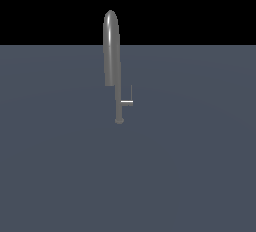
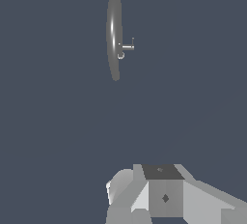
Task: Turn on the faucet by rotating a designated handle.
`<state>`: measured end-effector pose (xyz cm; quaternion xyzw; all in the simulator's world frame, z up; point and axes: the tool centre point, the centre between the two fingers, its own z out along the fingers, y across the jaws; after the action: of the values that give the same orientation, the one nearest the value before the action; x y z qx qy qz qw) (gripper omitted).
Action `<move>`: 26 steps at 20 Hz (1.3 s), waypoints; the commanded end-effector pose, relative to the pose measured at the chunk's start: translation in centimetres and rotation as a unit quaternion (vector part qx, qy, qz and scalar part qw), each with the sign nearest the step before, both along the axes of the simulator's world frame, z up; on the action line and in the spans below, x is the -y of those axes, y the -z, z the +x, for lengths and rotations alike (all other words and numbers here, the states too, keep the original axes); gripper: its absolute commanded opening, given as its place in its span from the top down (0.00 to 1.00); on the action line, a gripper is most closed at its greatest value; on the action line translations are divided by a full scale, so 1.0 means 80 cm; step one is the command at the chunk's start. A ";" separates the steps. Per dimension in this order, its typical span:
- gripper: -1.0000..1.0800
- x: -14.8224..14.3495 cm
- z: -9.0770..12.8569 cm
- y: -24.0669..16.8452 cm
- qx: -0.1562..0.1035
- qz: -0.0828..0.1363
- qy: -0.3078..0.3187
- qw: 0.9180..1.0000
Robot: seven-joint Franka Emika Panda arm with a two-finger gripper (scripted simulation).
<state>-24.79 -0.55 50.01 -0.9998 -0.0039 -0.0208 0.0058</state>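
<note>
Faucet [image 1: 112, 51] with handle [image 1: 128, 101] projecting toward 3 o'clock in the exterior view. Gripper [image 2: 164, 194] well apart from it; jaw opening cannot be told.

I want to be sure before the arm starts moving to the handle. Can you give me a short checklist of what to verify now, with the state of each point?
1. Faucet stands upright on the floor: ok.
2. Handle is visible and not covered, sticking out from the post toward the exterior view's right: ok.
3. Handle is in the wrist view too: ok.
4. Gripper is apart from the faucet, no contact: ok.
5. Gripper open wide enough for the handle: cannot tell, the fingertips are not shown.
6. Arm position in the exterior view: cannot tell, the arm is not in that picture.
</note>
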 end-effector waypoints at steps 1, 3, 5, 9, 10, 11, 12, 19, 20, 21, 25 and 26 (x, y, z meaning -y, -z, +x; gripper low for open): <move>1.00 0.000 0.000 0.000 0.000 0.000 0.000 1.000; 1.00 0.000 0.001 0.000 -0.001 0.001 0.001 1.000; 1.00 0.000 0.003 0.001 -0.003 0.003 0.003 1.000; 1.00 -0.001 0.011 0.002 -0.011 0.011 0.011 1.000; 1.00 -0.001 0.014 0.003 -0.014 0.014 0.014 1.000; 1.00 -0.002 0.017 0.004 -0.017 0.017 0.017 1.000; 1.00 -0.002 0.021 0.005 -0.021 0.021 0.021 0.999; 1.00 -0.004 0.057 0.015 -0.057 0.056 0.056 0.995; 1.00 -0.004 0.063 0.017 -0.063 0.063 0.063 0.994; 1.00 -0.004 0.070 0.020 -0.070 0.070 0.070 0.993; 1.00 -0.003 0.099 0.031 -0.099 0.099 0.099 0.985; 1.00 -0.003 0.106 0.034 -0.106 0.106 0.106 0.983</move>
<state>-17.19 -0.29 47.68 -0.9879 0.0935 0.0738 0.0991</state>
